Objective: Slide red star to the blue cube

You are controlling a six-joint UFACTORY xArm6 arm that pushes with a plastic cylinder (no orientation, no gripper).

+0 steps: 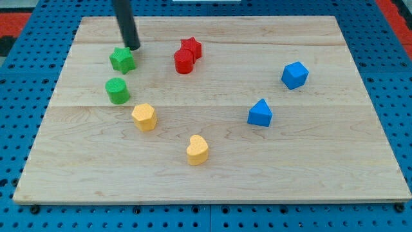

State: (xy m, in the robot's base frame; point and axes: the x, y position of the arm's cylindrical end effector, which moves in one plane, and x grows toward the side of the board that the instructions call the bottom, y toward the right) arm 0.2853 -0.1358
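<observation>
The red star (192, 47) lies near the top middle of the wooden board, touching a red cylinder (183, 62) just below and left of it. The blue cube (295, 75) sits at the view's right, well apart from the star. My tip (132, 47) stands at the upper left, just above and right of the green star (121, 59), some way left of the red star.
A green cylinder (118, 90) lies below the green star. A yellow hexagonal block (144, 116) and a yellow heart (197, 149) lie lower in the middle. A blue triangular block (260, 113) lies below and left of the blue cube. The board (335, 167) rests on a blue pegboard.
</observation>
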